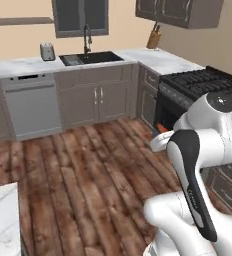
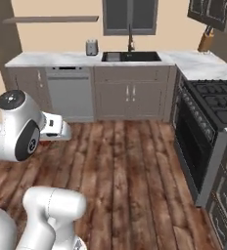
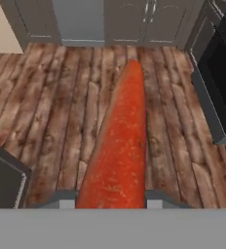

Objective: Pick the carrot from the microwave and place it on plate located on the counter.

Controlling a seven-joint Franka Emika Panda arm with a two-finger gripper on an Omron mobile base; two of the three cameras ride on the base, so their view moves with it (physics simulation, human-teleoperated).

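The carrot [image 3: 119, 146] is a red-orange tapered piece that looms large in the hand view, pointing away over the wooden floor. My gripper [image 3: 112, 201] is shut on its thick end, with a grey fingertip [image 3: 61, 200] showing on each side. In the left base view a small orange bit of the carrot [image 1: 161, 128] peeks out beyond the white hand, in front of the oven. The microwave and the plate are out of view.
A black stove and oven [image 2: 203, 122] stand along the right wall. Grey cabinets, a dishwasher [image 2: 69, 95] and a sink [image 2: 131, 56] line the back wall. A marble island corner [image 1: 0, 220] sits at lower left. A dark panel edge [image 3: 5, 180] lies low beside the hand.
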